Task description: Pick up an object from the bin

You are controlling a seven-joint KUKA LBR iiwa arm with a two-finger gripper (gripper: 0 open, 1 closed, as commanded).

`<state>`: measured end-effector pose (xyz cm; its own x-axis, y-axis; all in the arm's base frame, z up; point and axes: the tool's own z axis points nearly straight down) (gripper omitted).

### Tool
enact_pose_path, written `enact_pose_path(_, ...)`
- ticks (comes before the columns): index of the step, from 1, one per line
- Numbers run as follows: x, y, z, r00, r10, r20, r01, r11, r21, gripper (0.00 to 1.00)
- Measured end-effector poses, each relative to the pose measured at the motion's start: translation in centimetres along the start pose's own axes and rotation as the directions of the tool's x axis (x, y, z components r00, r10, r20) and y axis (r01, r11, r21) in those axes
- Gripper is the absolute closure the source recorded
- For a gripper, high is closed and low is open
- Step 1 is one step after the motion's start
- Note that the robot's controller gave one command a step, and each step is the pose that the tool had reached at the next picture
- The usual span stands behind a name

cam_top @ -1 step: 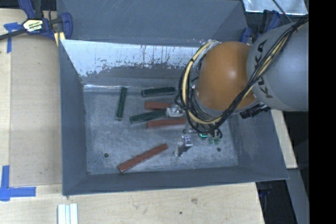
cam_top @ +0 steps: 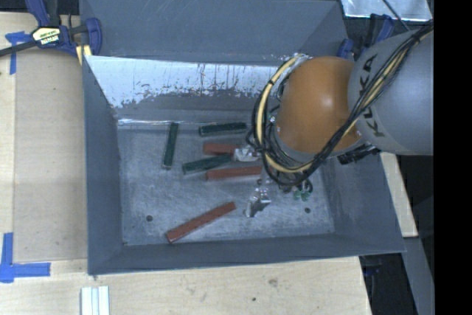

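Bars of dark green and reddish brown lie loose on the floor of the grey metal bin (cam_top: 102, 181), all of them to the left of the arm's orange cover (cam_top: 313, 111). The cover hangs over the right part of the floor, with black and yellow cables (cam_top: 263, 130) looped round its left edge. Below the orange cover's lower left edge the pincer (cam_top: 257, 204) pokes out as a small metal tip, low over the bin floor; whether it is apart or together cannot be told. Nearest to it is the long reddish-brown bar (cam_top: 200, 223), which lies slantwise below and to the left of the orange cover. Its higher right end is just beside the pincer and its lower left end is near the front wall. Directly left of the cover's lower edge lies the middle reddish-brown bar (cam_top: 233, 174), roughly level. The lower dark green bar (cam_top: 207, 165) lies at its upper left, touching it or just beside it. A little higher, the short reddish-brown bar (cam_top: 217, 148) lies close to the cables. Above that, the level dark green bar (cam_top: 223, 128) lies near the foot of the back wall. Farthest left of the cover, well apart from the rest, the tilted dark green bar (cam_top: 171, 144) runs nearly up and down across the floor.
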<state>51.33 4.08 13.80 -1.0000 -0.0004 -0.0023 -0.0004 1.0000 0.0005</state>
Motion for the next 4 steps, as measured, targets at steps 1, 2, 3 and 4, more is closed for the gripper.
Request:
enact_pose_path(1,0.9,4.4,3.7,0.974,-0.227,0.006,0.227,0.974,0.003,0.00)
enact_pose_path(2,-3.1,3.9,2.4,0.960,-0.281,-0.001,0.281,0.960,-0.002,0.00)
enact_pose_path(3,-2.2,5.2,2.8,0.991,-0.137,0.000,0.137,0.991,0.000,0.00)
enact_pose_path(4,0.2,7.3,5.1,0.866,-0.501,0.000,0.501,0.866,0.000,0.00)
